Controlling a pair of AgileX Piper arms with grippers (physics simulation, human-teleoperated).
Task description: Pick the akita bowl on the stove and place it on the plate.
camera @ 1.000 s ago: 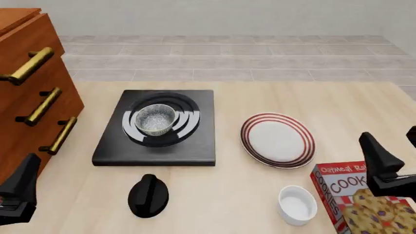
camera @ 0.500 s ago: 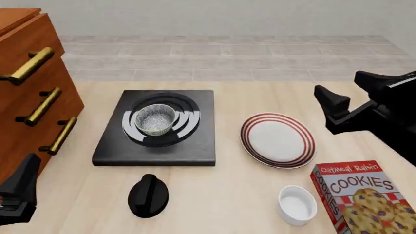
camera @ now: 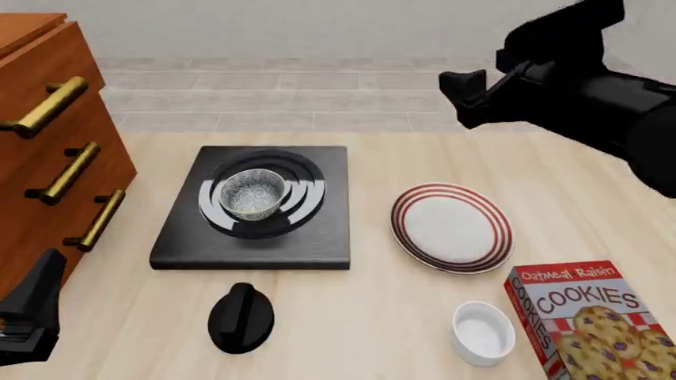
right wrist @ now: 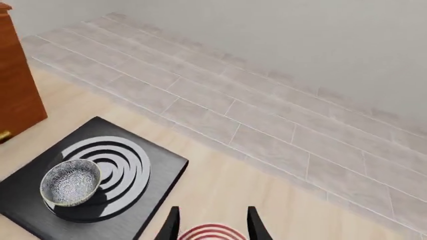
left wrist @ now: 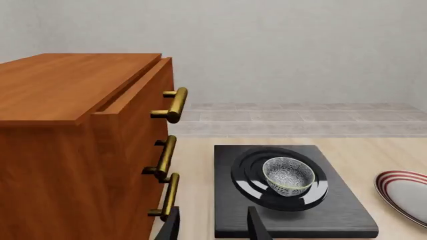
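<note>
One wooden drawer cabinet (camera: 47, 150) with three brass handles is recorded at the table's 9 o'clock edge. One left gripper (camera: 32, 321) is seen low at 7 o'clock beside the cabinet; in the left wrist view its two fingertips (left wrist: 172, 227) are set moderately apart with nothing between them. One stove (camera: 253, 210) is noted left of centre, and one akita bowl (camera: 252, 194) is found sitting upright on its burner rings, untouched. One black knob (camera: 241, 318) lies at 6 o'clock of the stove, apart from it. One plate (camera: 452, 228) is observed at 3 o'clock of the stove, near but not touching, with nothing on it. One small white bowl (camera: 483, 332) stands at 6 o'clock of the plate, just beside one cookie box (camera: 591, 321) at the table's 5 o'clock corner. One right gripper (camera: 480, 89) is seen high at 1 o'clock, above the far table edge; in the right wrist view its fingers (right wrist: 253, 222) are moderately spread and empty, with the stove, bowl and a sliver of the plate ahead.

Against the earlier front frames, the right arm is found raised from the cookie box's side up and toward 11 o'clock. The left gripper and all table items are unchanged.
</note>
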